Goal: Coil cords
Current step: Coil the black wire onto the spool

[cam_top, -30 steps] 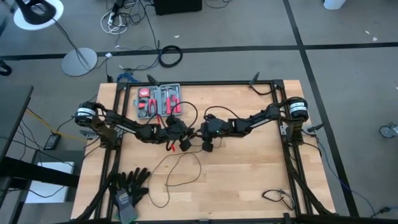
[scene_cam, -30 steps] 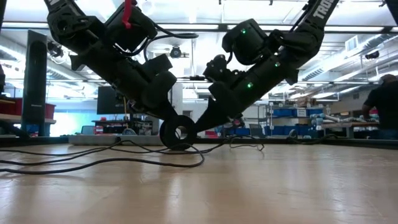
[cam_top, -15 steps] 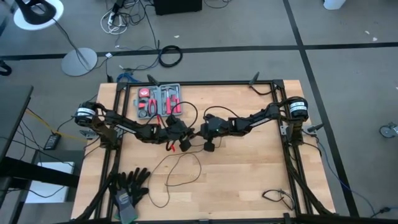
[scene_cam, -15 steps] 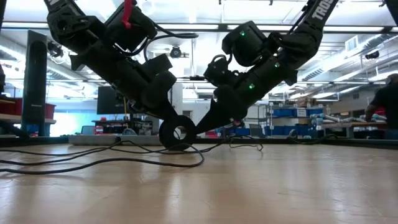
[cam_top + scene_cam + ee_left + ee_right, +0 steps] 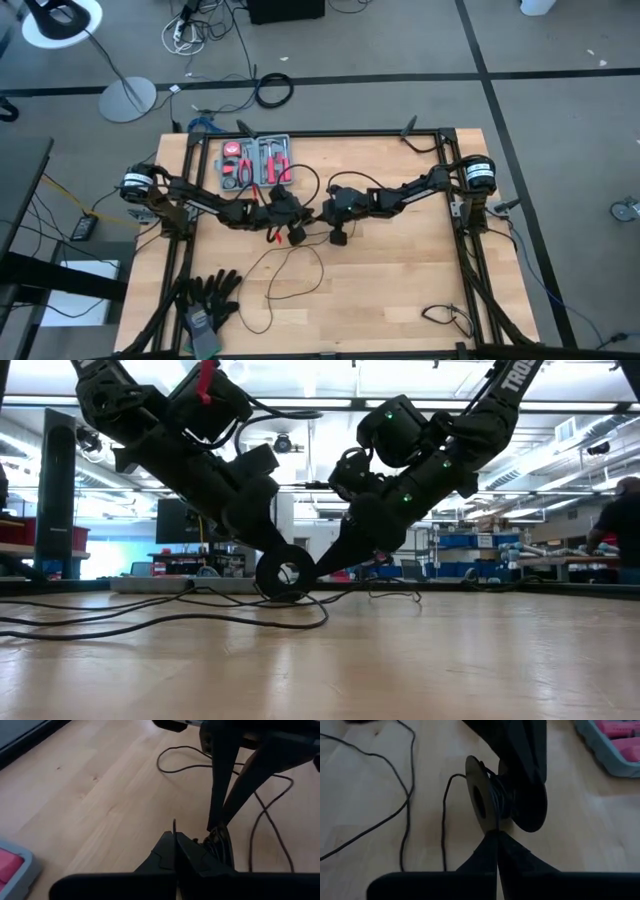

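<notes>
cords (image 5: 290,270): 1 | spool (image 5: 492,800): 1 | left tool (image 5: 300,228): clenched on spool | right tool (image 5: 495,836): clenched on cords

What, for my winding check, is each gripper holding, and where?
Right gripper: shut, apparently on the thin black wire at the rim of the spool. Left gripper: shut on the spool, the rim poking from its tips.

Both arms are black and chunky, made of thick round joints. The left arm (image 5: 190,455) has a red tag on top and a black cable looping off it. The right arm (image 5: 440,445) has small green lights and white letters near its top
</notes>
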{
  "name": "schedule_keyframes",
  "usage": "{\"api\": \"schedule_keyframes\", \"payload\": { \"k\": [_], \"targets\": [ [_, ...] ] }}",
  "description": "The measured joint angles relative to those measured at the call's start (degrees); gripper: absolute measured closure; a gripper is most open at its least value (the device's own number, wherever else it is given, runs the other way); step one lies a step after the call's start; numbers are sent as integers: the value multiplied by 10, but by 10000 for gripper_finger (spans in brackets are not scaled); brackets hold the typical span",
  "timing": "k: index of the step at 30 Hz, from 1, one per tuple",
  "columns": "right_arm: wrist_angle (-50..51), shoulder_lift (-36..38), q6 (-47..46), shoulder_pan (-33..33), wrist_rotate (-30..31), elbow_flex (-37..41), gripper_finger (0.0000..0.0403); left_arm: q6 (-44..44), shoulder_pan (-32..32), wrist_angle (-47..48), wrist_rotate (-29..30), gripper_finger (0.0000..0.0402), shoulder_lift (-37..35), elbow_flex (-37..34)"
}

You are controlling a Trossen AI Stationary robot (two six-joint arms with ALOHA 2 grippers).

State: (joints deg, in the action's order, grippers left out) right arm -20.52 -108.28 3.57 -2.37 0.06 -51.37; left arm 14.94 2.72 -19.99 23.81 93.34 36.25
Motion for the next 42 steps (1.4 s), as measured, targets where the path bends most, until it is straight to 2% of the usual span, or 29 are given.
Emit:
{"api": "schedule_keyframes", "payload": {
  "k": [4, 10, 19, 25, 34, 42],
  "targets": [
    [6, 0, 2, 1, -9, 0, 402, -3, -3, -2, -39, 400, -1, 1],
    [17, 0, 4, 1, -9, 0, 403, -3, -5, 27, -57, 400, -1, 16],
    [17, 0, 8, 1, -7, 0, 403, -40, -17, 280, -99, 400, 2, 145],
    [33, -2, 8, 0, 8, 2, 402, -13, -25, 423, -117, 400, 1, 200],
    [16, -2, 7, 0, 5, 1, 402, 14, -35, 426, -122, 399, 1, 205],
    [2, -2, -6, -1, 4, 1, 389, -29, -34, 390, -106, 399, 1, 205]
  ]
}}
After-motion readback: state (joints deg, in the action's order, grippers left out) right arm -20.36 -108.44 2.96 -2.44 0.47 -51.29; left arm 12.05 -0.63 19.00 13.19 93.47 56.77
